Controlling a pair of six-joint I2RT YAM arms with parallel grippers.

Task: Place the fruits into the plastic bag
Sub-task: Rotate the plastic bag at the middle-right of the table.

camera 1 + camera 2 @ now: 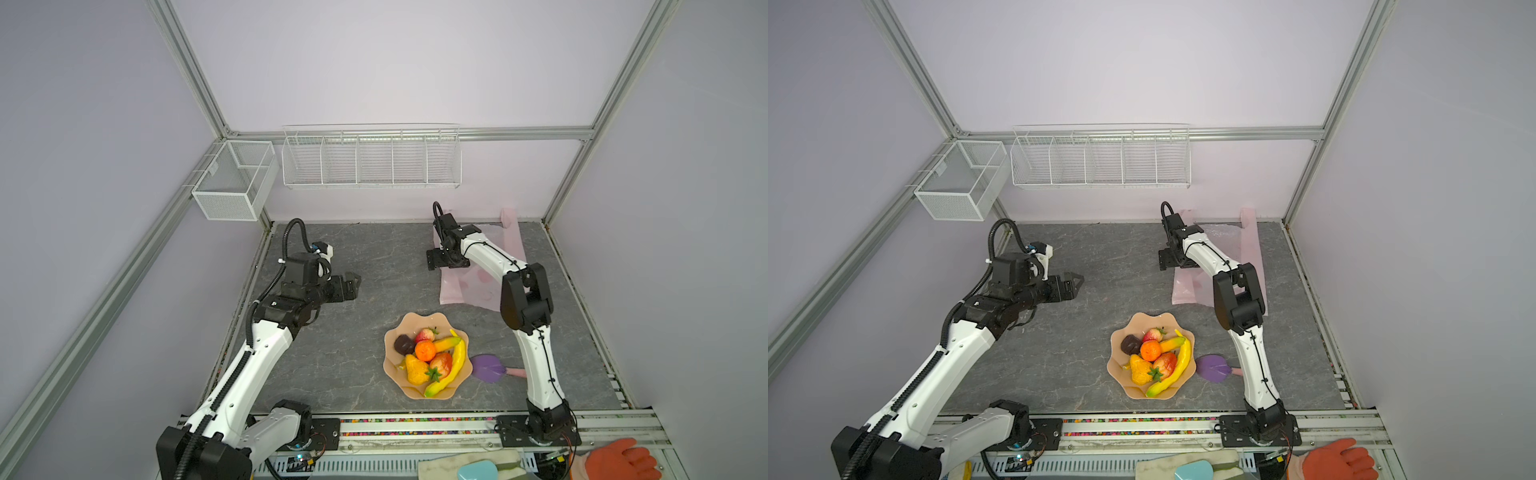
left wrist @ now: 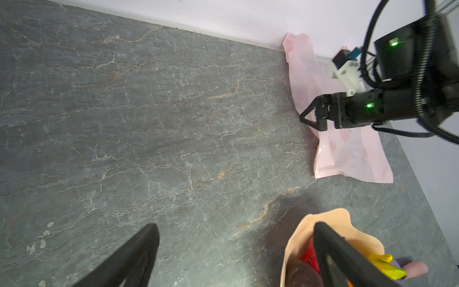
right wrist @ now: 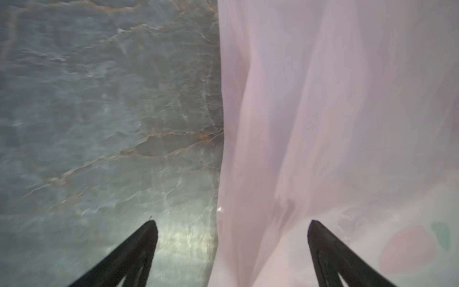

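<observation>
Up front, the fruits (image 1: 424, 351) sit heaped in the peach bowl (image 1: 415, 322). They look light, smooth and apt to roll, I'd judge, so each wants a pinch across its middle. Further in, the left gripper (image 1: 353, 286) hangs over bare table (image 1: 332, 374), jaws spread wide and empty, the bowl off to one side of them. Farthest back, the right gripper (image 3: 232, 221), equally wide and holding nothing, has the side edge of the plastic bag (image 3: 335, 111) between its jaws: flat, flimsy, slippery film, best taken by a handle.
</observation>
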